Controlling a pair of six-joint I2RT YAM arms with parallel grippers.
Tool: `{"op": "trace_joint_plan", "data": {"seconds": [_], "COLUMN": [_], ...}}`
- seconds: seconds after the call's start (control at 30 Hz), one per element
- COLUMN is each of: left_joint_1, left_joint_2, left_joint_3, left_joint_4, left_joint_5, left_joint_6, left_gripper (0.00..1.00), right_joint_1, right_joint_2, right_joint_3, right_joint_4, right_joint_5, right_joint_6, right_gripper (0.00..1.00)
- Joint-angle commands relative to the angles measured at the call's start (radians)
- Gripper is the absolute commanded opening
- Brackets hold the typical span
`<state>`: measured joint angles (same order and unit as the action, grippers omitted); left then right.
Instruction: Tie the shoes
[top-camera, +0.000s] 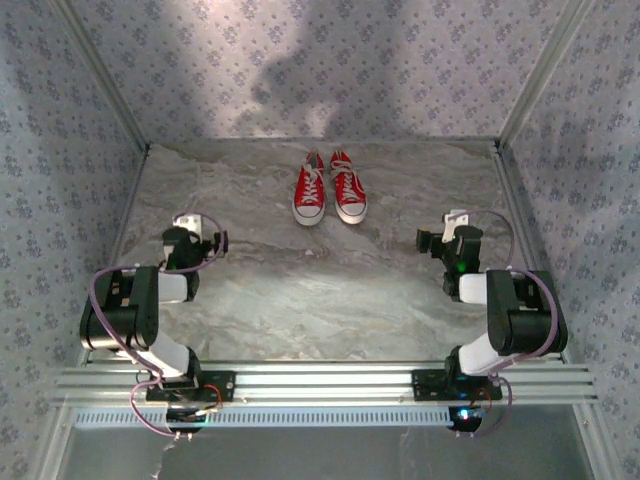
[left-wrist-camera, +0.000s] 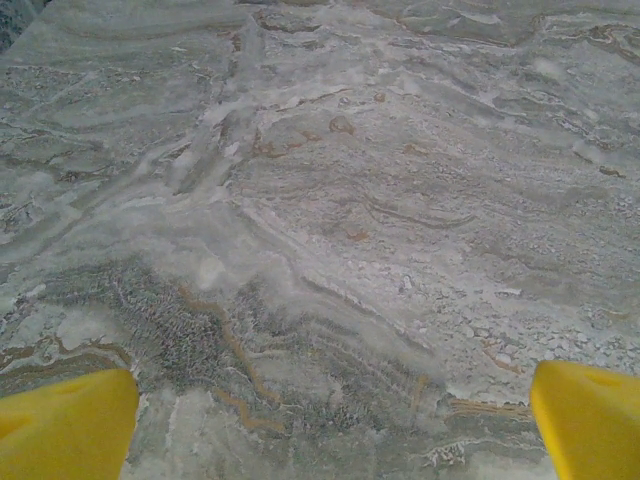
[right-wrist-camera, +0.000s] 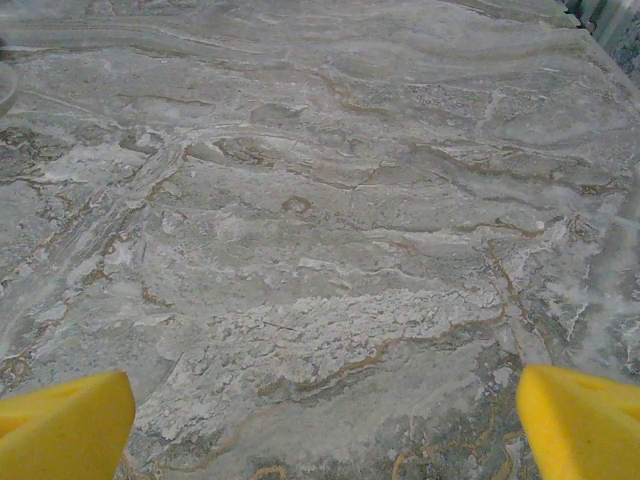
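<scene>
Top external: shoes side by side

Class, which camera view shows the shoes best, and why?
The top external view: both shoes sit side by side, whole, laces visible. The wrist views look at marble table between yellow fingertips.

The left arm and right arm are chunky black joints joined by white links, each on a black base plate. A thin purple cable loops along each arm. A green light glows on the right arm. The left gripper and right gripper have blunt yellow fingers.
</scene>
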<state>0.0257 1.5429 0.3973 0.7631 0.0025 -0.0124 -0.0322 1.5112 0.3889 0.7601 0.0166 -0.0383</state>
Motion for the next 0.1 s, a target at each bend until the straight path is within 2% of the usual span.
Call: {"op": "trace_joint_plan", "data": {"seconds": [0.0, 0.07], "left_joint_1": [0.0, -0.005], "left_joint_2": [-0.006, -0.007], "left_joint_3": [0.026, 0.019], "left_joint_4": [0.033, 0.045], "left_joint_5": [-0.006, -0.018], "left_joint_6": [-0.012, -0.007], "left_gripper": [0.99, 1.0], "right_joint_1": [-0.006, -0.008], "right_joint_2": [0.007, 0.007], "right_joint_3": [0.01, 0.011], "right_joint_4": [0.024, 0.024], "right_joint_5": [-0.013, -0.017], "right_joint_6": [0.008, 0.008], "right_gripper": [0.99, 1.0]}}
